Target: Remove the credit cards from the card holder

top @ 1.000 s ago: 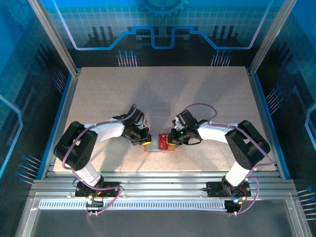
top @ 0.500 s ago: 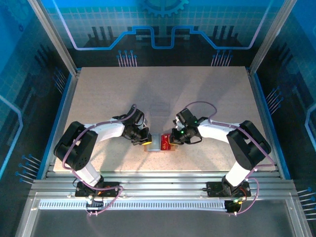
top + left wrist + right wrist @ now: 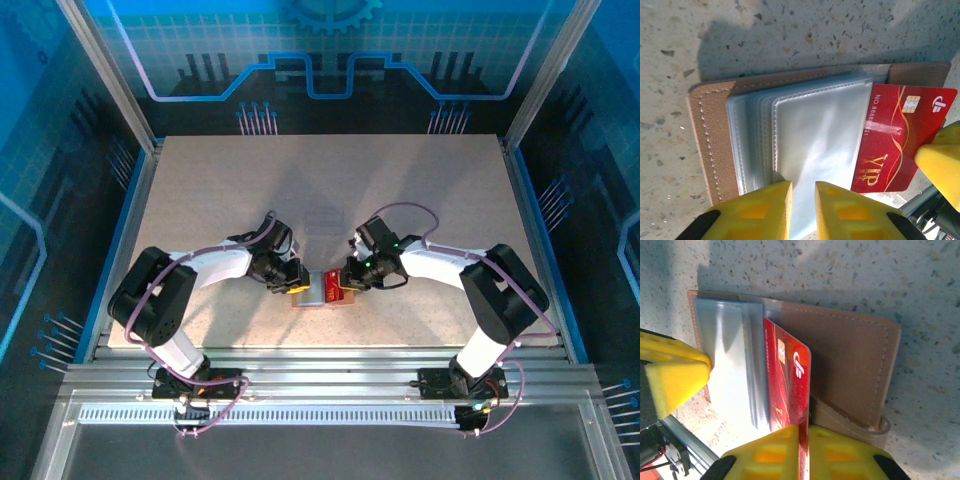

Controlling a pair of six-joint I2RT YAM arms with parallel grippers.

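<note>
The tan card holder [image 3: 710, 130] lies open on the speckled table, its clear sleeves fanned out. A red credit card [image 3: 895, 135] sticks partly out of a sleeve on the right. My right gripper [image 3: 803, 429] is shut on the near edge of that red card [image 3: 787, 385], beside the holder's leather flap [image 3: 850, 350] and clasp tab. My left gripper [image 3: 803, 187] hovers over the clear sleeves, its jaws a narrow gap apart with nothing between them. From above, both grippers meet at the holder [image 3: 315, 291], left [image 3: 290, 280] and right [image 3: 350, 282].
A small clear plastic tray [image 3: 322, 216] sits on the table just beyond the holder. The table's near edge and a metal rail [image 3: 320, 355] run close behind the grippers. Blue enclosure walls stand on both sides.
My left gripper's jaws have parted slightly over the sleeves. My right gripper has hardly moved with the red card. The holder has stayed in place.
</note>
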